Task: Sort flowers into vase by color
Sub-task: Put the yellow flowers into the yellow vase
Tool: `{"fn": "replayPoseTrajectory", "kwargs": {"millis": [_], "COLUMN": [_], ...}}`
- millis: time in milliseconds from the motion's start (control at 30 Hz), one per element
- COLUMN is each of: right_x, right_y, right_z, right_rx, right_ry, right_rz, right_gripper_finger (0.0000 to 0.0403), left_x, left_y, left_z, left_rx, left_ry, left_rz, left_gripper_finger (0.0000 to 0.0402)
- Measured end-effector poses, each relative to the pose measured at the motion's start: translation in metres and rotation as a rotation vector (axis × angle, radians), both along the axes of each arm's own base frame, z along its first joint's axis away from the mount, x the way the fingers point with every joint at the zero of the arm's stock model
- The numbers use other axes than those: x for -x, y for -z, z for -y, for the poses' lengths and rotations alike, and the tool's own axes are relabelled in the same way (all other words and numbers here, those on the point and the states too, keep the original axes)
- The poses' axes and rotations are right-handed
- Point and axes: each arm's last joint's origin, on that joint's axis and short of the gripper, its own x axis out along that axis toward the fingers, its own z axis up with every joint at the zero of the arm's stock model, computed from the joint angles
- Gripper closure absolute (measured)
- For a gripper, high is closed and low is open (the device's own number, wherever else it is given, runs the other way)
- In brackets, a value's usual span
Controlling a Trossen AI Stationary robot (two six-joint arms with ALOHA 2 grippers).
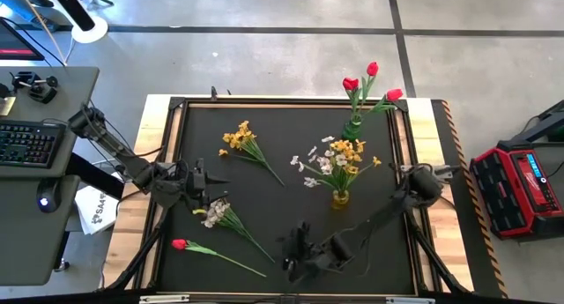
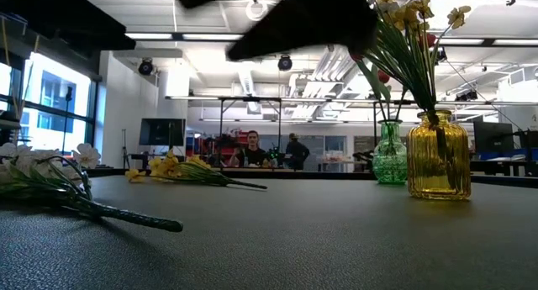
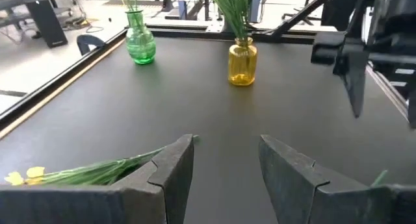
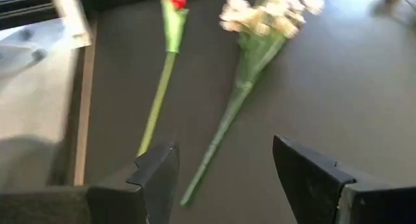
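Left tool [image 1: 214,182]: stood open and empty over the left side of the desk [image 1: 264,242], just beside the head of the white spray; in its wrist view the two dark fingers [image 3: 172,169] were well apart with nothing between them.
Right tool [image 1: 295,251]: stood open and empty near the front edge of the desk, its fingers [image 4: 159,169] spread above the stem ends of the white spray and the red tulip.
White spray [image 1: 225,216]: lay flat on the desk at front left, stem pointing toward the front edge.
Red tulip [image 1: 198,248]: lay flat near the front left corner, beside the white spray but apart from it.
Yellow cluster [image 1: 242,141]: lay loose on the desk toward the back left.
Green vase [image 1: 352,126]: stood upright at the back right, holding red tulips [image 1: 370,79].
Yellow vase [image 1: 340,198]: stood upright in front of the green vase, holding yellow and white blossoms [image 1: 339,159] together.
Room behind: two people [image 2: 252,149] were visible far off in the low view.
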Motion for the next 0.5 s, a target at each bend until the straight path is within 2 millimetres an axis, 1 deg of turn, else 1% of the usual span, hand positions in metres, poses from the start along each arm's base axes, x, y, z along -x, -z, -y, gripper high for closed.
{"fn": "replayPoseTrajectory", "kwargs": {"millis": [133, 267, 400, 500], "right_x": [-0.005, -0.015, -0.031, -0.043], "right_y": [0.026, 0.041, 0.061, 0.069], "right_z": [0.004, 0.017, 0.035, 0.053], "right_rx": [0.021, 0.017, 0.022, 0.042], "right_ry": [0.157, 0.293, 0.360, 0.449], "right_rz": [0.026, 0.075, 0.092, 0.139], "right_gripper_finger": [0.0171, 0.0171, 0.0171, 0.0171], "left_x": [-0.003, -0.005, -0.007, -0.009], "left_y": [0.002, 0.006, 0.010, 0.012], "left_z": [0.000, 0.003, 0.006, 0.007], "left_rx": [-0.002, 0.035, 0.047, 0.061], "left_ry": [0.001, 0.017, 0.054, 0.056], "left_rz": [-0.013, -0.033, -0.061, -0.074], "left_gripper_finger": [0.0241, 0.0241, 0.0241, 0.0241]}}
